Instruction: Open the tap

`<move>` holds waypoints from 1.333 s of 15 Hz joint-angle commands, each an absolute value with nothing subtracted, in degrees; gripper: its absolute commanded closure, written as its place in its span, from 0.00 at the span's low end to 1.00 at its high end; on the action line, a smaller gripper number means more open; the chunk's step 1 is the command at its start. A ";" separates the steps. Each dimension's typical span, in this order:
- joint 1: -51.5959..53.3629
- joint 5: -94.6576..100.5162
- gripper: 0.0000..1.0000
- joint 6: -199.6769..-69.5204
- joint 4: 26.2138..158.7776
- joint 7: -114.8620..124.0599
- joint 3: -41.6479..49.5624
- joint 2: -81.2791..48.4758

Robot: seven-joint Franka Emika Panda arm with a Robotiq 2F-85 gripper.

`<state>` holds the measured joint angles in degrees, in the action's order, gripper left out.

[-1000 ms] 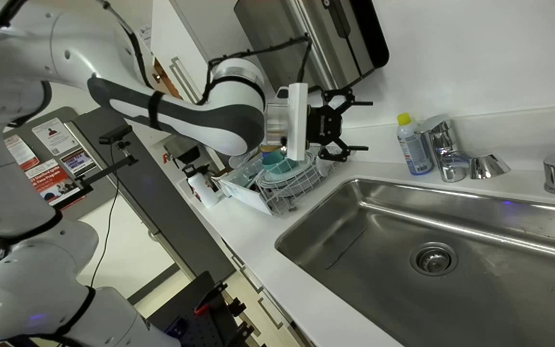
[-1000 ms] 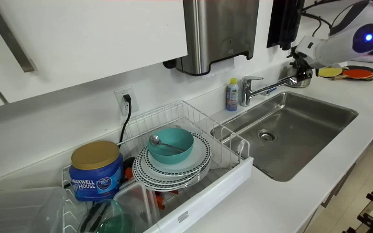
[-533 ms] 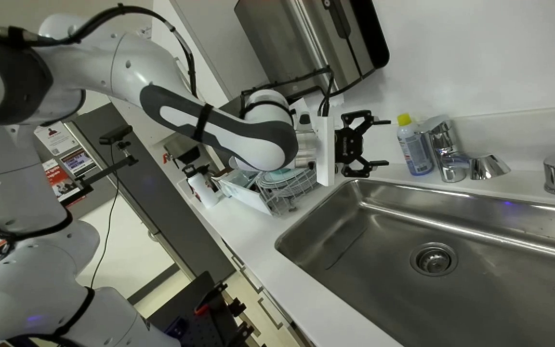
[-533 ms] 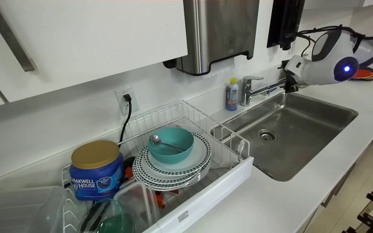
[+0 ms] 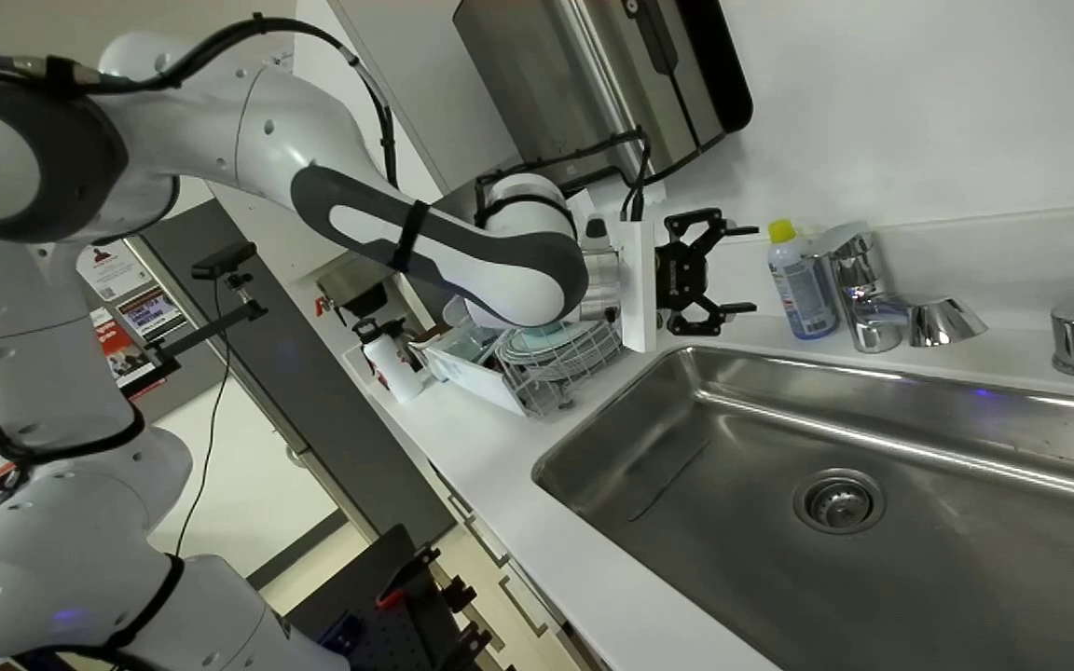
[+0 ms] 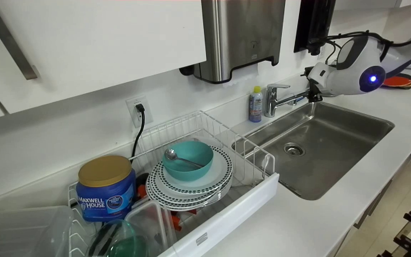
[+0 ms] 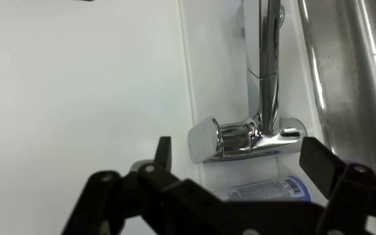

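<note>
The tap is chrome; its body shows in both exterior views [image 5: 863, 308] [image 6: 271, 101] and in the wrist view [image 7: 240, 142]. Its flat lever handle [image 6: 279, 86] sits on top and also shows in the wrist view [image 7: 203, 141]. The spout [image 6: 289, 100] reaches out along the sink's back edge; the gripper hides its end in that exterior view. My gripper is open and empty in both exterior views [image 5: 755, 268] [image 6: 309, 87]. In the wrist view [image 7: 236, 142] the tap body and handle appear between its spread fingers, beyond the fingertips and apart from them.
A blue-and-white bottle with a yellow cap [image 5: 800, 287] stands close beside the tap; its base shows in the wrist view [image 7: 273, 189]. The steel basin [image 5: 873, 438] lies in front. A steel dispenser [image 6: 248, 35] hangs on the wall. A dish rack [image 6: 241, 200] stands beside the sink.
The arm has moved toward the tap, to the right and down in an exterior view, mostly in the first half second, then only slightly. The gripper has stayed open. The tap has not moved.
</note>
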<state>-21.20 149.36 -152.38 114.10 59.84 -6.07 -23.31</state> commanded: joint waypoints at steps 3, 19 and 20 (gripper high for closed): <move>-17.11 149.36 0.00 -154.94 103.76 54.72 -5.17 -30.28; -29.34 149.36 0.00 -158.78 88.60 40.40 -15.13 -42.90; -29.85 149.36 0.20 -158.67 88.07 40.21 -15.88 -43.42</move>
<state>-27.75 149.36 -157.45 91.49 42.40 -13.15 -41.00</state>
